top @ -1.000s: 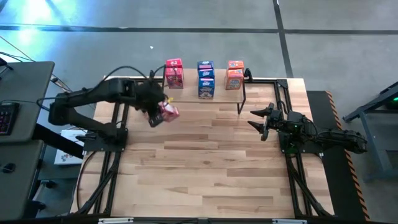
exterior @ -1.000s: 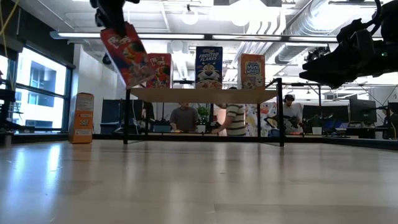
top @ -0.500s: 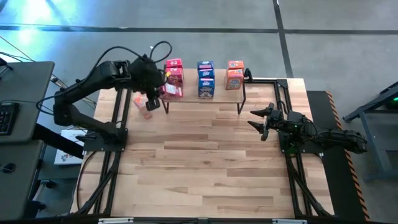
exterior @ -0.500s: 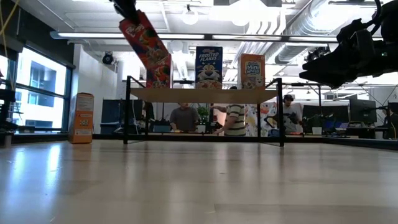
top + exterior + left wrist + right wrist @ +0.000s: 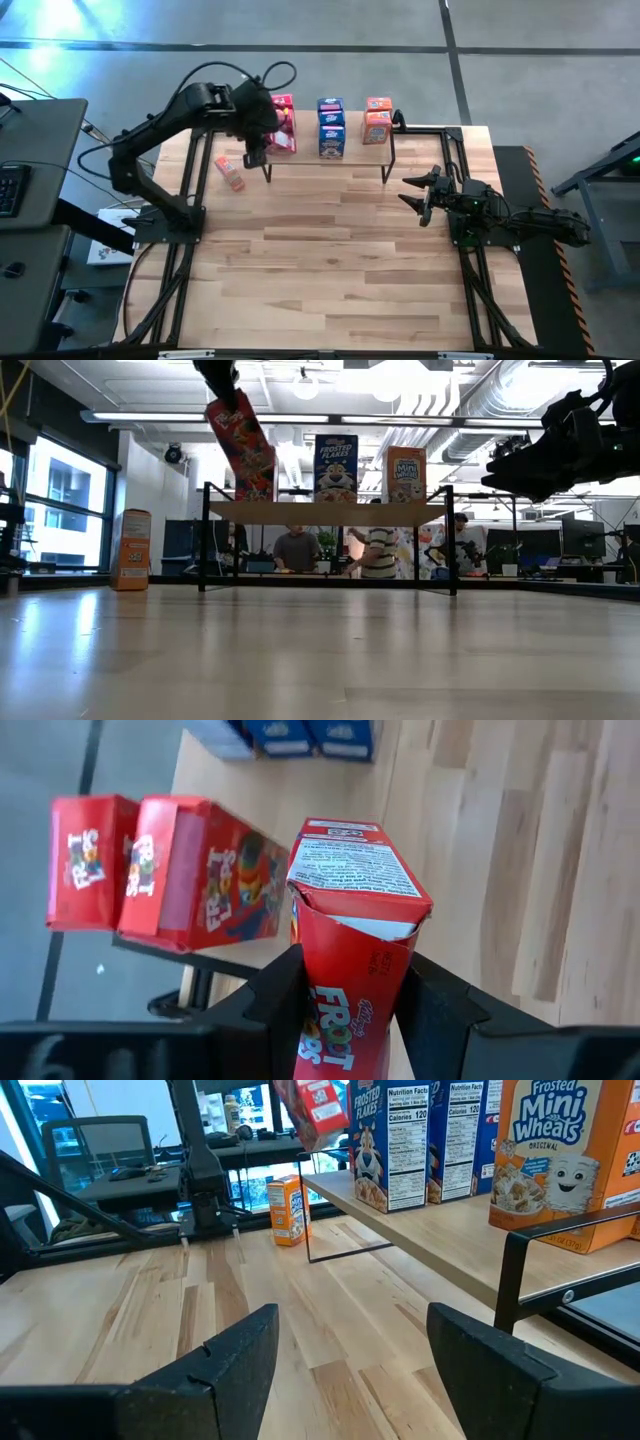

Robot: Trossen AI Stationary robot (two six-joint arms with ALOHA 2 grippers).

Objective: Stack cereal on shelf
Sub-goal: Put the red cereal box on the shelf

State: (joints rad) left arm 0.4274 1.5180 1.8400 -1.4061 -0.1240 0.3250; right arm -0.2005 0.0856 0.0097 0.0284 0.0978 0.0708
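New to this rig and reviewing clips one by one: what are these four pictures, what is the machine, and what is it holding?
Two dark robot arms work at a wooden table. One picture looks straight down, one looks level across the tabletop, and two come from cameras on the wrists. The left hand is shut on a red cereal box, held tilted in the air by the shelf, a low plank on black legs. Red boxes, blue boxes and orange boxes already stand there. One orange box sits on the table. The right hand waits open at the table's right side.

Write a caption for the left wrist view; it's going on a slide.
Left gripper clamps a red Froot Loops box beside two matching boxes on the shelf.
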